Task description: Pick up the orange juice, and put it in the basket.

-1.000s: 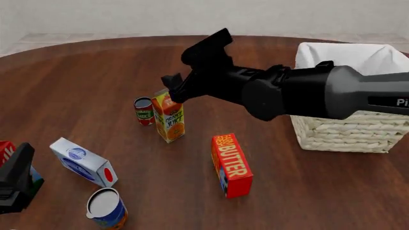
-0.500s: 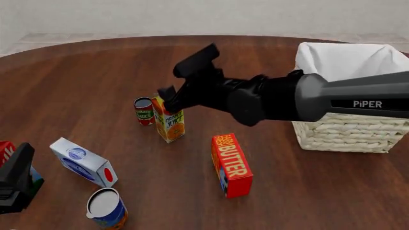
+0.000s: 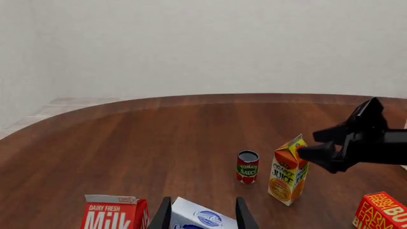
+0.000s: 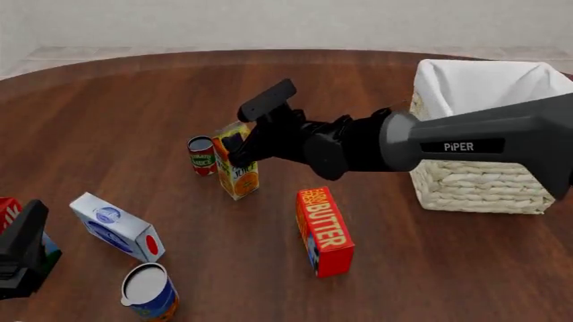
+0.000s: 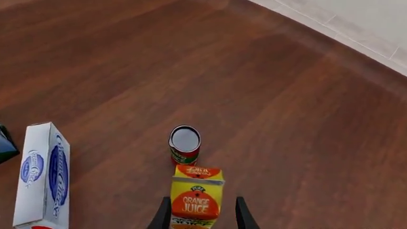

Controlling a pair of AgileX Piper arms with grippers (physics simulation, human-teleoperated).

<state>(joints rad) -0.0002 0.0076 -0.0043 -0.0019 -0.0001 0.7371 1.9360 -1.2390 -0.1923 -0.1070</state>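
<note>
**Carton between spread jaws, not yet pinched**

Orange juice upright on the desk, just beside a small tomato sauce can, well apart from the basket. Likely light, stiff cardboard, smooth-sided and tippy; best taken on the flat side faces below the gable. Right gripper at the carton top, jaws spread either side. Left gripper parked over the white-and-blue carton, jaws spread, nothing held.

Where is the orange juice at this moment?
In the front view the orange juice stands upright left of centre, beside the tomato can, with the right gripper open around its top.
</note>
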